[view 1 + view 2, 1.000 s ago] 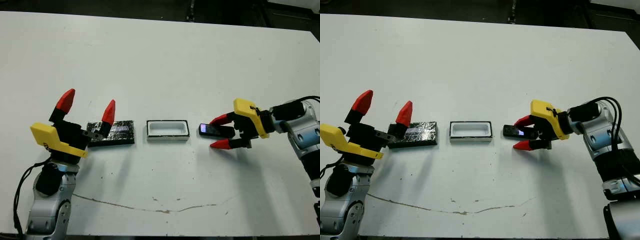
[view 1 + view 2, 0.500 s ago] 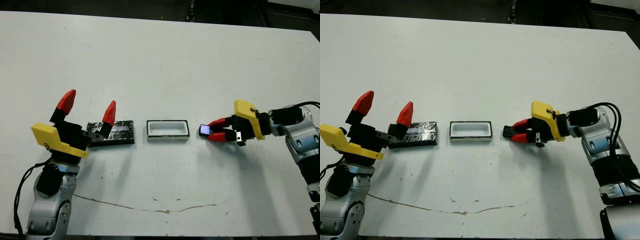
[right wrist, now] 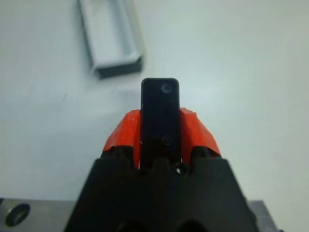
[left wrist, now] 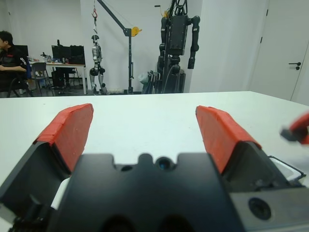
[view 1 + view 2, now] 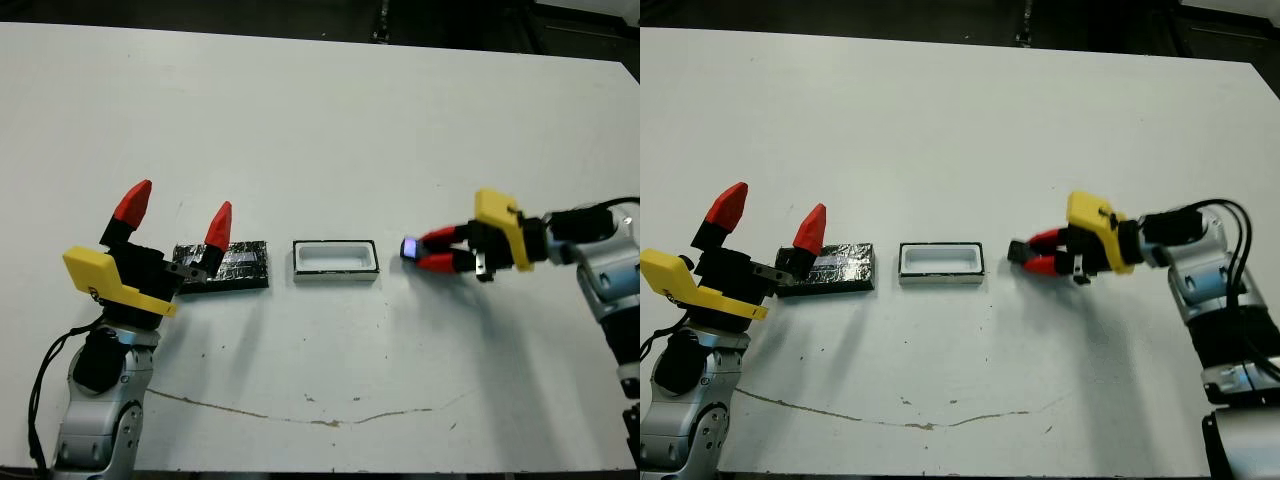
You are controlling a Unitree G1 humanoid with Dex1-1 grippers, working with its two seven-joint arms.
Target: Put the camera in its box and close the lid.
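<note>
- On the white table (image 5: 320, 120), the box (image 5: 336, 260) sits near the middle of the row, its long side running across; its white inside holds nothing, and a thin black rim runs round the top.
- Right of the box, the right gripper (image 5: 432, 254) has its two red fingers pressed against the flanks of the camera (image 3: 160, 113), which it holds clear of the box with a gap of bare table between them.
- Seen from the right wrist, the camera stands out past the fingertips as a narrow black bar, its free end pointing toward the near short end of the box.
- From the head, only the camera's tip shows ahead of the fingers, with a bluish-white glint on it.
- Left of the box and apart from it, the lid (image 5: 232, 265) lies flat on the table, its crinkly top catching the light.
- Over the lid's left end, the left gripper (image 5: 176, 213) has its red fingers spread wide and pointing up and away, with nothing between them; whether its body touches the lid cannot be told.
- Beyond the table in the left wrist view, a person (image 4: 10, 48) sits at a desk at the far left.
</note>
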